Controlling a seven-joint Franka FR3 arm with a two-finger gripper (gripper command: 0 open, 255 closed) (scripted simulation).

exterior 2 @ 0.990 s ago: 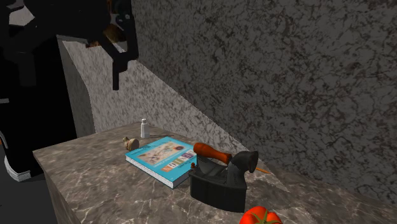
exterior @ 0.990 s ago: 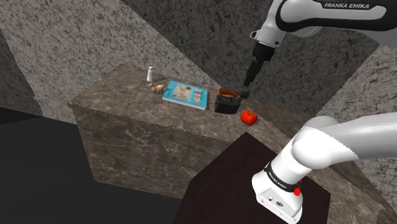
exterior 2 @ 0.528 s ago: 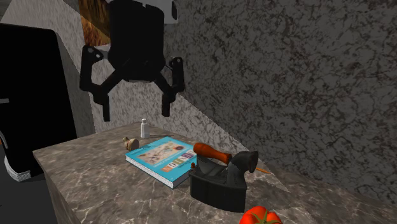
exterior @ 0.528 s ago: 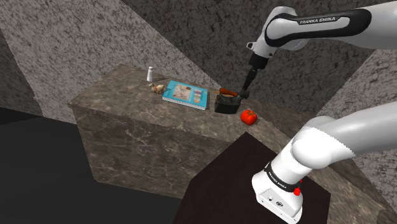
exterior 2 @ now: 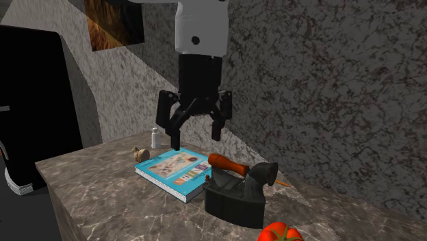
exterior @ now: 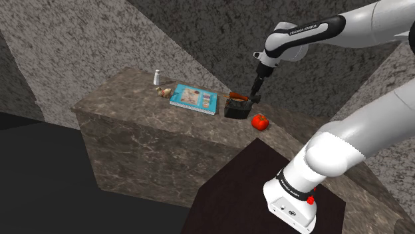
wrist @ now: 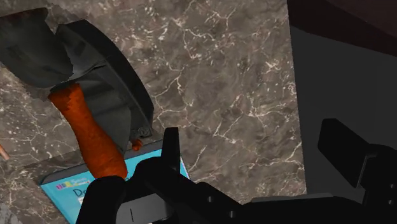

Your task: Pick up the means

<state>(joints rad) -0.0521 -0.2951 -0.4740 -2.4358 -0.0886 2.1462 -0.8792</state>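
With my tool spread wide above the counter, I should centre over the iron, my guess at the means, straddling its orange handle

Rough speckled grey walls rise behind a brown marbled counter. A brownish picture hangs on the wall. The light is dim.

On the counter, all placed from the iron: just beside it toward the shoulder view's left, the book; well beyond the book on that side, the small bottle; near it toward that view's right, closer to the stand, the tomato.
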